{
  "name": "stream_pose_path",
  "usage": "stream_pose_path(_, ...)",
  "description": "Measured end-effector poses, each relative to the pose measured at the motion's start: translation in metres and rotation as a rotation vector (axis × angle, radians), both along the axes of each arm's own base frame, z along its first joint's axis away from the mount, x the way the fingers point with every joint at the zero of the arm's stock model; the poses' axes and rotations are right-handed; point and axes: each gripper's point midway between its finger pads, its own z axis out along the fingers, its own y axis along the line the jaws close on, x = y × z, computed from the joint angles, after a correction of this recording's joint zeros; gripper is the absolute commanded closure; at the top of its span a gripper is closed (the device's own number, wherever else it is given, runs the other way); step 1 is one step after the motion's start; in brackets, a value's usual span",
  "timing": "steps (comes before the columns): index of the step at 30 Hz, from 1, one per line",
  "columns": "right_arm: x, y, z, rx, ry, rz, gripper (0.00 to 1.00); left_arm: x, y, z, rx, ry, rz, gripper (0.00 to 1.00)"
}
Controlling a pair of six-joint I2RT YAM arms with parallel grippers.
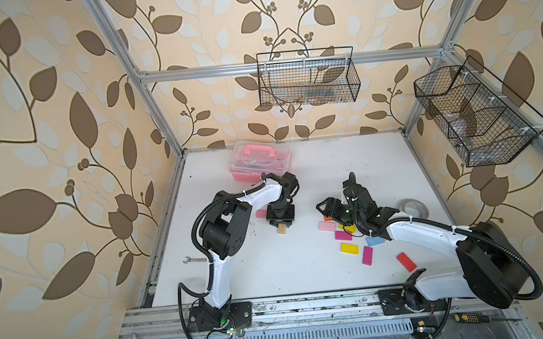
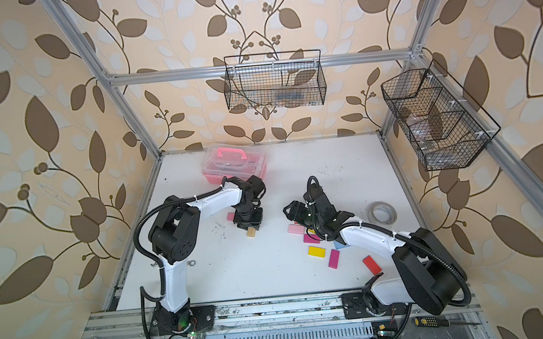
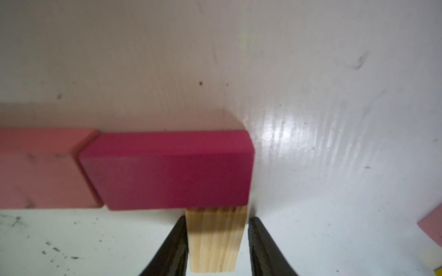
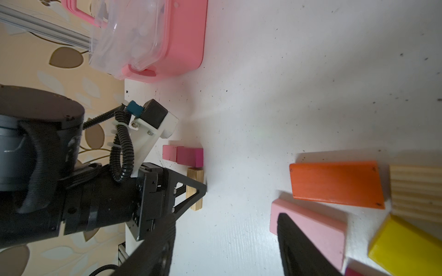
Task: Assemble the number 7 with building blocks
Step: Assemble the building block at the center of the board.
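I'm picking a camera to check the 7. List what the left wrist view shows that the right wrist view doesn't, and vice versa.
Only the left wrist view: the inner faces of the left gripper, flanking the wood block, a sliver of table showing beside one. Only the right wrist view: the pink case, the loose orange block and yellow block, and the open right gripper. Both: the pale pink block and magenta block end to end, the wood block butted against the magenta one's long side.

Wallpapered robot lab, aluminium frame
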Motion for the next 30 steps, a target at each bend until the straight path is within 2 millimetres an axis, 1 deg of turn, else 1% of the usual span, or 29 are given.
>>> stream_pose_path(3,0.0000,0.0001,0.0011,0.001,-0.003,0.000,0.33,0.0000,0.0001,0.0000,0.000,0.000,0.001,0.63)
stream_pose_path(5,0.0000,0.0000,0.0027,0.003,-0.006,0.000,0.33,0.0000,0.0003,-0.0003,0.002,0.000,0.002,0.64)
stream_pose_path(21,0.0000,-0.0006,0.0100,0.010,-0.026,-0.004,0.34,0.0023,-0.0008,-0.0004,0.007,0.004,0.002,0.65)
stream_pose_path(22,0.0000,-0.0006,0.0100,0.010,-0.026,-0.004,0.34,0.0023,-0.0008,-0.0004,0.007,0.004,0.002,0.64)
stream_pose_path(24,-0.0001,-0.0006,0.0098,0.011,-0.025,-0.005,0.33,0.0023,-0.0009,-0.0003,0.007,0.004,0.002,0.57)
stream_pose_path(26,-0.0001,-0.0006,0.0098,0.012,-0.024,-0.006,0.32,0.0028,-0.0009,-0.0002,0.007,0.002,0.001,0.52)
stream_pose_path(30,0.0003,-0.0011,0.0098,0.010,-0.025,-0.010,0.27,0.0028,-0.0010,-0.0001,0.007,0.002,0.001,0.47)
